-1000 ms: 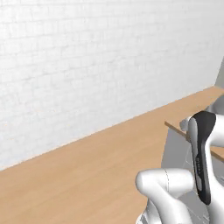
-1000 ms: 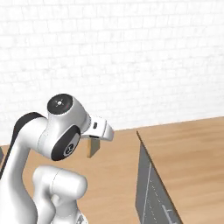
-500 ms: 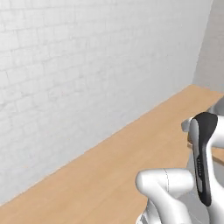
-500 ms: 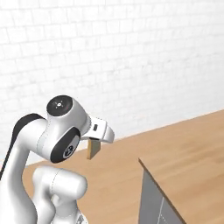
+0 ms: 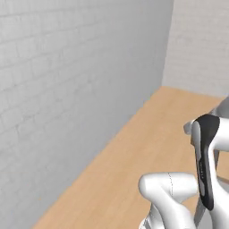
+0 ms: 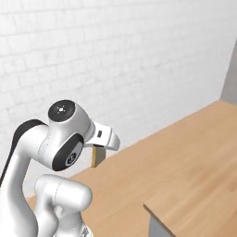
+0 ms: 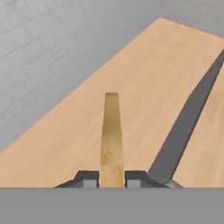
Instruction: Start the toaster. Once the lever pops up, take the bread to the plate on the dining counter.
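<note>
My gripper is shut on the bread, a thin golden-brown slice seen edge-on that sticks out from between the two dark fingertips. From the right base view the bread hangs under the white hand, with the gripper held in the air above the wood floor and in front of the white brick wall. The arm is folded close to the base.
A light-wood countertop corner with a grey side lies to the right of the arm; I cannot tell whether it is the dining counter. A white brick wall meets a second wall at a room corner. Wood floor stretches ahead.
The whole picture has shifted, so the base has turned: the wall sweeps past and a room corner has come into view. The bread stays in the shut gripper.
</note>
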Motion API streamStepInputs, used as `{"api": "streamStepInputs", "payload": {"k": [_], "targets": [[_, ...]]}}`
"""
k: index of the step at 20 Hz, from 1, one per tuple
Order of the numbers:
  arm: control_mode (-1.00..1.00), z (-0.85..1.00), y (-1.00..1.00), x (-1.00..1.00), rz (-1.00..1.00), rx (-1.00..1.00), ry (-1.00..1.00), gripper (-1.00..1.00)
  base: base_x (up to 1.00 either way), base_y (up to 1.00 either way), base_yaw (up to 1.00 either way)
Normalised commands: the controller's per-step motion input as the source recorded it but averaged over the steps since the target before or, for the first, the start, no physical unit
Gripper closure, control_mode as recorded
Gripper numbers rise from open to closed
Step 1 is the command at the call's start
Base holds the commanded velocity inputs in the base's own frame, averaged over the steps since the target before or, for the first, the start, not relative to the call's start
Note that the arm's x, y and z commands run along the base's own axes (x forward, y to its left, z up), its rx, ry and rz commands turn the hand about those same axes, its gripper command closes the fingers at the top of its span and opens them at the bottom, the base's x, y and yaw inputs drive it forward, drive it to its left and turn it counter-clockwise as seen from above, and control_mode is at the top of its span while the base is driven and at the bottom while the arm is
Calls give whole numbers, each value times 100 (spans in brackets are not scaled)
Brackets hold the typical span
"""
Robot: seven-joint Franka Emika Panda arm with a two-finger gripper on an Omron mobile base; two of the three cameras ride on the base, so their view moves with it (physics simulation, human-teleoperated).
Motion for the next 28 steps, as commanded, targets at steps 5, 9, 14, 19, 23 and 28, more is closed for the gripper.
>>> {"api": "streamStepInputs", "payload": {"k": [5, 9, 14, 19, 23, 28], "targets": [[100, 0, 0, 0, 0, 0, 0, 100, 99, 0, -52], [100, 0, 0, 0, 0, 0, 0, 100, 70, 37, -50], [100, 0, 0, 0, 0, 0, 0, 100, 48, 68, -46], [100, 0, 0, 0, 0, 0, 0, 100, 69, 68, -45], [100, 0, 0, 0, 0, 0, 0, 100, 100, 36, -40], [100, 0, 0, 0, 0, 0, 0, 100, 100, 13, -36]]}}
